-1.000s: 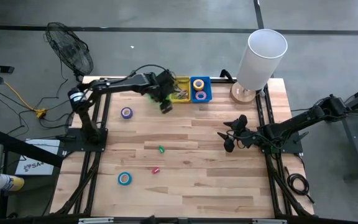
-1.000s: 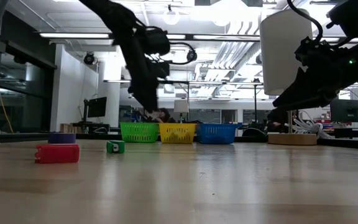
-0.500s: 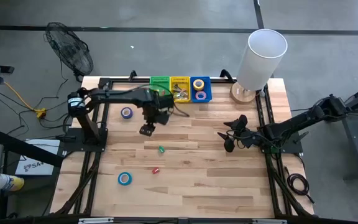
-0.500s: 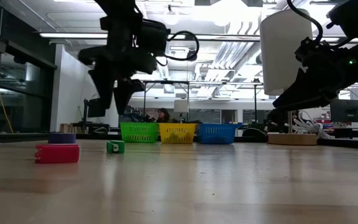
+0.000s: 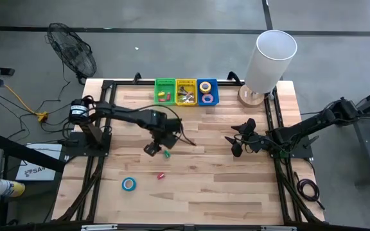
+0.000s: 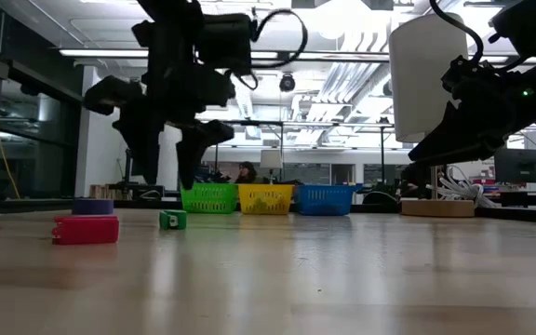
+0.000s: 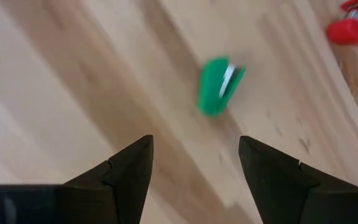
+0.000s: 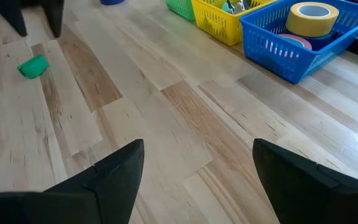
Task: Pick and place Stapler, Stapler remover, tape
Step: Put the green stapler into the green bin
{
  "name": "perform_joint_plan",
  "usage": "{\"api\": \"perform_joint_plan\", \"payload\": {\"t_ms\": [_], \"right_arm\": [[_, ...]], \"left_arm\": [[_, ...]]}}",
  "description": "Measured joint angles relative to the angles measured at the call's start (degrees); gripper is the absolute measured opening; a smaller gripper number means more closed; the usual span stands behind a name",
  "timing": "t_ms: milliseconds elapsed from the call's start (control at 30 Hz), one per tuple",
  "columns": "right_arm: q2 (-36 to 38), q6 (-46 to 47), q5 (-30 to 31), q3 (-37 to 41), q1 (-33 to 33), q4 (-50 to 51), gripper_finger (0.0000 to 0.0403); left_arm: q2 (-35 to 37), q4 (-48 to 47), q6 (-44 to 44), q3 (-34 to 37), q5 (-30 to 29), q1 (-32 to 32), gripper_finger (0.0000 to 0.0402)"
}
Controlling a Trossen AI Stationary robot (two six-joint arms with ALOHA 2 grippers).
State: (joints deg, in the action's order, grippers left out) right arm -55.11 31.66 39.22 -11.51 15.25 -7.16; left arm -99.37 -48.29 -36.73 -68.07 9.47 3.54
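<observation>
A small green stapler lies on the wooden table near its middle. A small red stapler lies a little nearer. My left gripper hovers open just left of the green stapler, pointing down, with nothing between its fingers. A blue tape roll lies flat near the left front. A purple tape roll shows in the low view and, in part, in the right wrist view. My right gripper waits open at the table's right. No stapler remover can be told apart.
Three baskets stand in a row at the far edge: green, yellow and blue. The blue one holds a yellow tape roll. A white cylinder lamp stands at the far right corner.
My left gripper has swung from the far baskets toward the table's near edge and sunk lower, rolling its wrist as it went. It now hangs beside the green stapler and has stayed open. Nothing on the table has moved.
</observation>
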Motion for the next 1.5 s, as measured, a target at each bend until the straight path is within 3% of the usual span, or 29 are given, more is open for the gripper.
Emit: {"api": "perform_joint_plan", "payload": {"t_ms": [433, 1167, 1500], "right_arm": [[0.0, 0.0, 0.0, 0.0, 0.0, 0.0, 0.0291], [0.0, 0.0, 0.0, 0.0, 0.0, 0.0, 0.0291], [0.0, 0.0, 0.0, 0.0, 0.0, 0.0, 0.0291]], "left_arm": [[0.0, 11.5, -4.0, 5.1, -1.6, -6.3, 0.0233], [0.0, 23.2, -4.9, 12.8, -1.1, -6.2, 0.0233], [0.0, 22.8, -5.0, 12.9, -1.0, -6.2, 0.016]]}}
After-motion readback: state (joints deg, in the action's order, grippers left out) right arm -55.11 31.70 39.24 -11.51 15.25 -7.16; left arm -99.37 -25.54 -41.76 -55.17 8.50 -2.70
